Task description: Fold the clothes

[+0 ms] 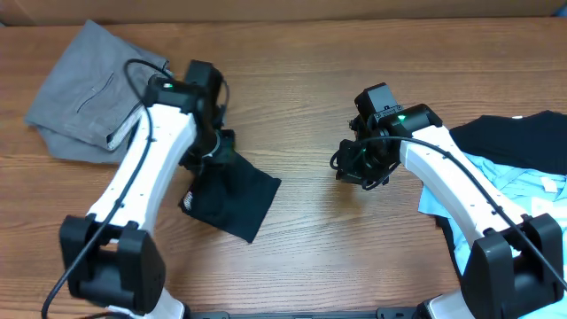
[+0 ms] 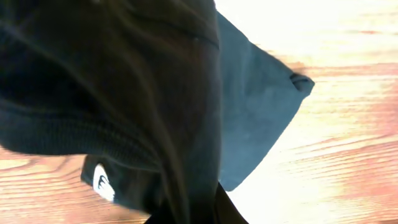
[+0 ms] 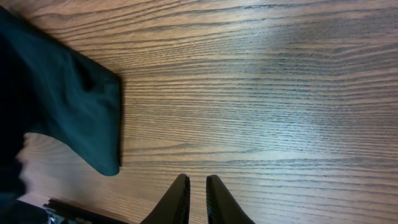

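The dark navy T-shirt lay folded into a small, skewed square on the tabletop, left of its middle, with its white logo showing at one edge. The left gripper hung over the shirt's far end. Dark cloth bunched against its camera hid all but the fingertips, so I could not tell whether they were gripping. The right gripper hovered over bare wood near the middle of the tabletop, well apart from the shirt, its fingers drawn to a thin slit with nothing between them. A grey garment lay folded at the far left corner. At the right edge, a black garment lay heaped with a light-blue tee.
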